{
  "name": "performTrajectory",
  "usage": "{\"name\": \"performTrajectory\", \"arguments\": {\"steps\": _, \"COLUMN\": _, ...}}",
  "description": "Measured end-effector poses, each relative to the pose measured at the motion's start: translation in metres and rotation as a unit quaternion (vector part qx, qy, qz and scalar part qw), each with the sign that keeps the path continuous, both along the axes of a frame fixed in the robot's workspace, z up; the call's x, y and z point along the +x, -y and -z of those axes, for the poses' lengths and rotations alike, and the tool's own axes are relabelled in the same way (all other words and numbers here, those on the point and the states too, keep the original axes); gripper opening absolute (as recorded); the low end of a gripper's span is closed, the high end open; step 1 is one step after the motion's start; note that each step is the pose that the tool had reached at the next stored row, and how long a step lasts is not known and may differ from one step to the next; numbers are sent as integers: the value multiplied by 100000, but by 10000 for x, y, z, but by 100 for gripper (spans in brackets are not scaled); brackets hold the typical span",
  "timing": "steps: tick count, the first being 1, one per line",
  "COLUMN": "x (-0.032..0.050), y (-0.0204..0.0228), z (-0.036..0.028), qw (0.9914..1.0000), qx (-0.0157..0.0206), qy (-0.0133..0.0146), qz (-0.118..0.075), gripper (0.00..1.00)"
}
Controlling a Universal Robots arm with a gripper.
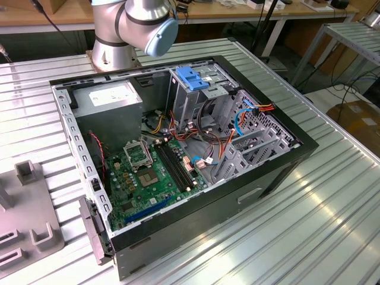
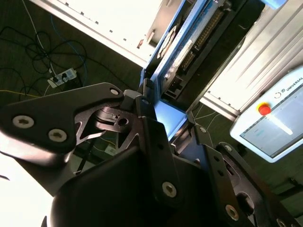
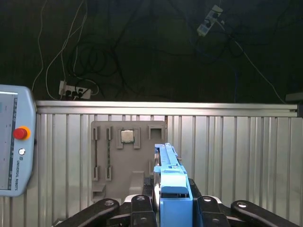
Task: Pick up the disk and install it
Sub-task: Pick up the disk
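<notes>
My gripper (image 3: 173, 210) is shut on the disk (image 3: 166, 165), a flat drive in a light blue carrier rail, seen edge-on between the two black fingers (image 3: 138, 208). In the second wrist view the disk (image 2: 185, 49) sticks out beyond the gripper (image 2: 169, 117), its grey face and connector edge showing. It hangs in the air above the ribbed metal table (image 3: 236, 156). The open computer case (image 1: 279, 169) lies on its side in the exterior view, with a metal drive cage (image 1: 199, 98) topped by a blue handle (image 1: 193, 77) at its back.
A grey fixture plate (image 3: 128, 161) with a small chip (image 3: 127, 136) lies on the table below the disk. A teach pendant (image 3: 14, 146) with a red button sits beside it. Inside the case are a motherboard (image 1: 148, 172), cables and a power supply (image 1: 107, 98). The arm's base (image 1: 127, 27) stands behind the case.
</notes>
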State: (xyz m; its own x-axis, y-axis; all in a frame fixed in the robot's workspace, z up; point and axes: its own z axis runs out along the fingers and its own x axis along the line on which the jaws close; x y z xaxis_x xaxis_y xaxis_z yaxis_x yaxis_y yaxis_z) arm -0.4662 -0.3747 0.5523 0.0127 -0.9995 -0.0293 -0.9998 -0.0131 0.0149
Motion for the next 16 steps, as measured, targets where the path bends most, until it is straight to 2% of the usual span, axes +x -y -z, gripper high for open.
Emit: {"name": "performTrajectory", "arguments": {"steps": 16, "x": 131, "y": 0, "z": 0, "qw": 100000, "qx": -1, "qy": -2, "qz": 2, "gripper": 37}}
